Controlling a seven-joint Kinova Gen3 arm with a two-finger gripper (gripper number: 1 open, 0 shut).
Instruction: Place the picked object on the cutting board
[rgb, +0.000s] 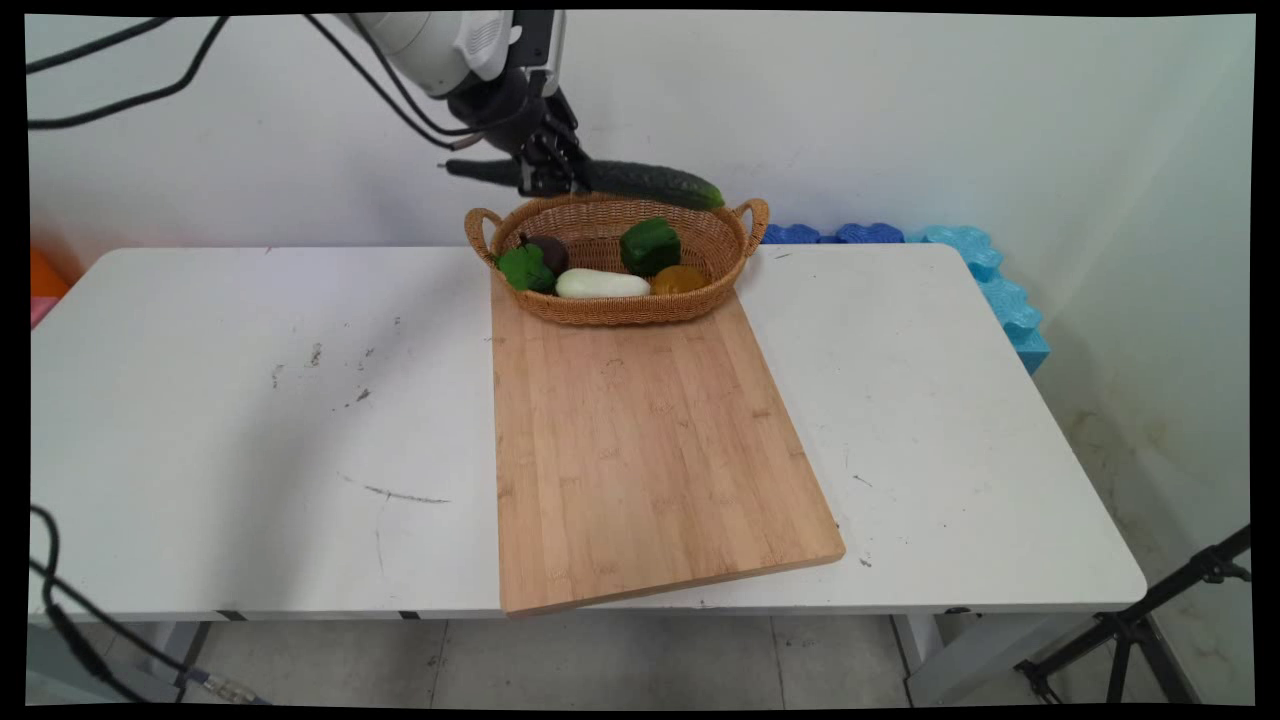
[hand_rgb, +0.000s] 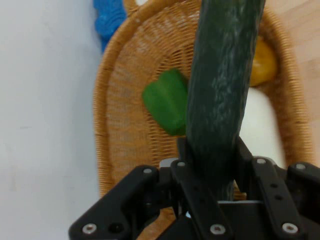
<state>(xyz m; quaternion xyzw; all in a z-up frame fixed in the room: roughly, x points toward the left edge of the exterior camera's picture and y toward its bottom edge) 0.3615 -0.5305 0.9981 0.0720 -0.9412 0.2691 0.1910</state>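
My gripper (rgb: 548, 182) is shut on a long dark green cucumber (rgb: 655, 183) and holds it level in the air just above the back rim of a wicker basket (rgb: 610, 308). In the hand view the cucumber (hand_rgb: 222, 85) runs up from between the fingers (hand_rgb: 186, 172), over the basket (hand_rgb: 117, 120). Inside the basket lie a green pepper (rgb: 649, 246), a white eggplant-shaped vegetable (rgb: 602, 284), an orange-yellow vegetable (rgb: 679, 279), a leafy green one (rgb: 526, 268) and a dark purple one (rgb: 547, 251). The green pepper (hand_rgb: 167, 101) is below and to one side of the cucumber.
The basket stands on the far end of a wooden cutting board (rgb: 650, 450) lying on the white table (rgb: 250, 420). Blue foam blocks (rgb: 985, 275) line the table's far right edge. Black cables (rgb: 120, 70) hang from the arm at upper left.
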